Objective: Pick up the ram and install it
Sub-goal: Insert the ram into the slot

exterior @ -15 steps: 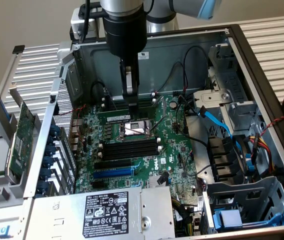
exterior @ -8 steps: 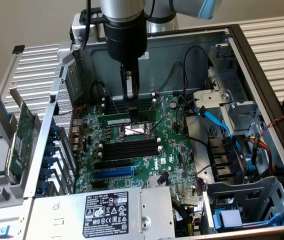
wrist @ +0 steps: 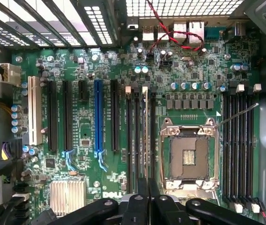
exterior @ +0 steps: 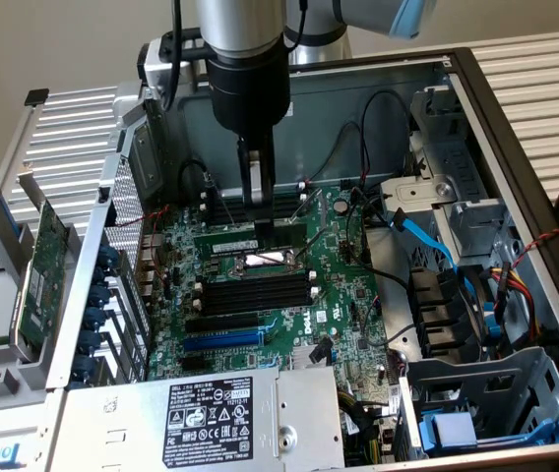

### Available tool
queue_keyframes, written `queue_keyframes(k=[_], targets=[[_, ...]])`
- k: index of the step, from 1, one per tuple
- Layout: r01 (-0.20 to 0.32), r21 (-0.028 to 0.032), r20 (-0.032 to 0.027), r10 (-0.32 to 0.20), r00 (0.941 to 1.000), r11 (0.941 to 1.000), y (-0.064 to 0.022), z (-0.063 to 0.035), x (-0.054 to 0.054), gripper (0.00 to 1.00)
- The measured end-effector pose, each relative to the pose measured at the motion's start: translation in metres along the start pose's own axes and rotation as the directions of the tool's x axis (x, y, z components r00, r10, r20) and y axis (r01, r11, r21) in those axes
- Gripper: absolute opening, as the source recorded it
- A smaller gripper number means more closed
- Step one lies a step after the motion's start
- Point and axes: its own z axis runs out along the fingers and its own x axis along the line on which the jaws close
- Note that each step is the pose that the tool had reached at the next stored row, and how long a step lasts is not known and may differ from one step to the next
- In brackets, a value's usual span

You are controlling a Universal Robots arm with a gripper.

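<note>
Green circuit board against black plastic: the ram [exterior: 235, 243] stands on edge directly beneath the tool [exterior: 262, 228], held in the air above the memory slots [wrist: 136, 136] of the motherboard [exterior: 348, 295] inside the open computer case [exterior: 516, 128]. Seen from the wrist, the ram [wrist: 145, 136] appears edge-on as a thin pale strip running away from the tool [wrist: 148, 187]. The tool is clenched, and its fingers appear to pinch the stick's upper edge near mid-length. The stick is not yet seated, nor resting in the mouth of the slot, and the position of the white end clips [wrist: 144, 89] cannot be told. Several hazards follow from this arrangement. A stick slightly tilted or offset along the slot would probably jam on its keying notch, and downward force could then flex the board or chip the contacts. A clip left half-closed would keep one end from going home, leaving the stick canted. The grip on so narrow an edge is slight, so the fingers could slide off. The open processor socket [wrist: 189, 154] lies just beside the tool, and its exposed contacts look easily damaged by a stray fingertip. The socket's thin latch lever [wrist: 238, 115] and the loose red and black wires [wrist: 170, 35], further from the tool, might snag the arm if it drifts sideways.
</note>
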Motion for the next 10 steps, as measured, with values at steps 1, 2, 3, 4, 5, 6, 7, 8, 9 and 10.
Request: queue_keyframes(k=[1, 2, 3, 4, 5, 6, 7, 8, 9, 10], targets=[[0.0, 0.0, 0.0001, 0.0, 1.0, 1.0, 0.0, 0.0011, 0.0, 0.12], [0.0, 0.0, 0.0, 0.0, 1.0, 1.0, 0.0, 0.002, 0.0, 0.12], [0.0, 0.0, 0.0001, 0.0, 1.0, 1.0, 0.0001, 0.0029, 0.0, 0.12], [0.0, 0.0, 0.0001, 0.0, 1.0, 1.0, 0.0001, 0.0036, -0.0001, 0.12], [0.0, 0.0001, 0.0001, 0.0, 1.0, 1.0, 0.0001, 0.0041, 0.0, 0.12], [0.0, 0.0, 0.0001, 0.0, 1.0, 1.0, 0.0001, 0.0045, 0.0, 0.12], [0.0, 0.0, 0.0, 0.0, 1.0, 1.0, 0.0001, 0.0048, 0.0001, 0.12], [0.0, 0.0, 0.0, 0.0, 1.0, 1.0, 0.0001, 0.0052, 0.0003, 0.12], [0.0, 0.0, 0.0, 0.0, 1.0, 1.0, 0.0001, 0.0055, 0.0005, 0.12], [0.0, 0.0001, 0.0001, 0.0, 1.0, 1.0, 0.0001, 0.006, 0.0006, 0.12]])
